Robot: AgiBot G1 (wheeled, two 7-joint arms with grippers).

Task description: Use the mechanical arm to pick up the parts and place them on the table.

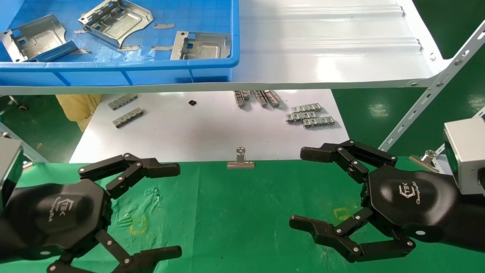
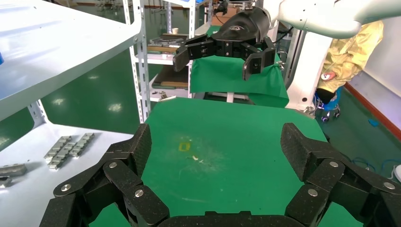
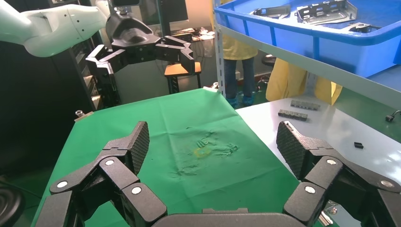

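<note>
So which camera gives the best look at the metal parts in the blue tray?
The head view: three metal parts lie in plain sight inside the blue tray. The right wrist view catches them only over the tray's rim; the left wrist view shows none.

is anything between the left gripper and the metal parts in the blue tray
Yes. The left gripper hovers open over the green table, while the parts lie in the blue tray on a raised white shelf. The tray's front wall and the shelf edge stand between them, so the arm would likely have to rise over both.
</note>
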